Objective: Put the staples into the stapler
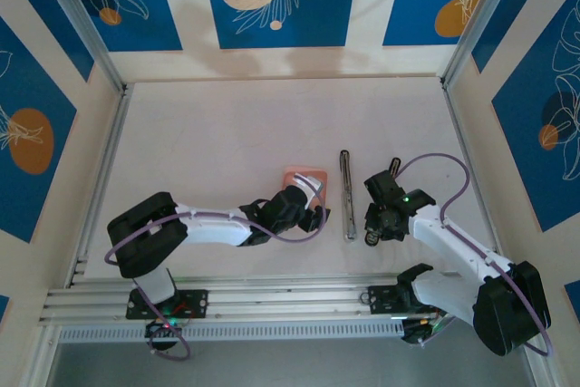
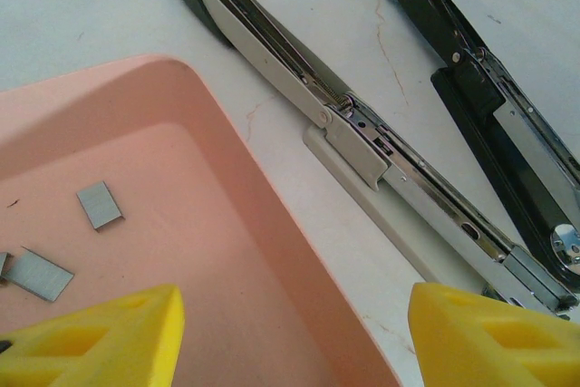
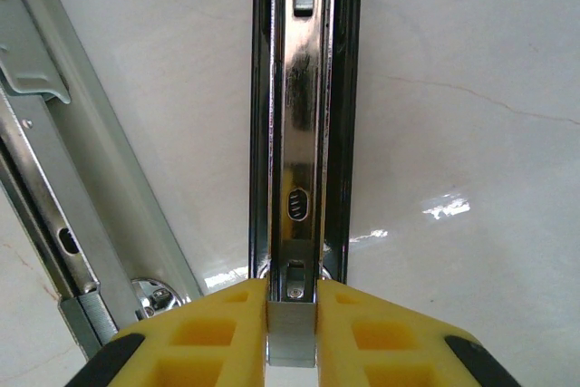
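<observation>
Fingers (image 2: pixel 122 333) of the left gripper (image 2: pixel 290 337) are spread wide and empty, hovering above the pink tray (image 2: pixel 217 133). Inside the tray lie the staples (image 2: pixel 98 204), a few short grey strips flat on its floor, none picked up. Just right of the tray, the stapler (image 2: pixel 362 142) lies folded open on the table (image 2: pixel 82 6) with its silver rail exposed. Further right, the right gripper (image 3: pixel 292 337) is at the end of a second, black stapler. The pickup step looks to be in hand. Next, the left fingers need to drop onto one strip, pinch its thin edges, and carry it to the open stapler.
</observation>
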`<state>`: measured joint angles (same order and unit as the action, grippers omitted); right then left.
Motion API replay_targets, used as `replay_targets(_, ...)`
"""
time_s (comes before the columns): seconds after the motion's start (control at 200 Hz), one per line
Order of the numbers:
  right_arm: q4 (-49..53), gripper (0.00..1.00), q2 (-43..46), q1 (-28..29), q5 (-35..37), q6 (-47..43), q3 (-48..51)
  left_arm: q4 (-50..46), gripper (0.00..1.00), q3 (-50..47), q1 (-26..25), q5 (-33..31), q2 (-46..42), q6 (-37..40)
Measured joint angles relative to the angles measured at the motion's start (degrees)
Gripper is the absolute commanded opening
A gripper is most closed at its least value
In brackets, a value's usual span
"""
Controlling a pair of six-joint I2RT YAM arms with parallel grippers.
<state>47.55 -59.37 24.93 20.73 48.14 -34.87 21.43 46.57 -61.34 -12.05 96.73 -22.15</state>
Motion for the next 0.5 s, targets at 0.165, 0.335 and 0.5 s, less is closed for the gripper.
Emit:
replay_targets(0.165, 0.0, 0.23, 0.1, 0.0, 0.0, 0.0, 0.0, 0.0, 0.66, 0.0, 0.0, 0.0, 0.0, 0.0)
replay_targets(0.335, 0.0, 0.23, 0.1, 0.0, 0.0, 0.0, 0.0, 0.0, 0.66, 0.0, 0.0, 0.0, 0.0, 0.0)
replay_targets(0.5, 0.0, 0.24, 0.5, 0.0, -0.2, 0.0, 0.1, 0.0, 0.66, 0.1, 0.0, 0.0, 0.0, 0.0)
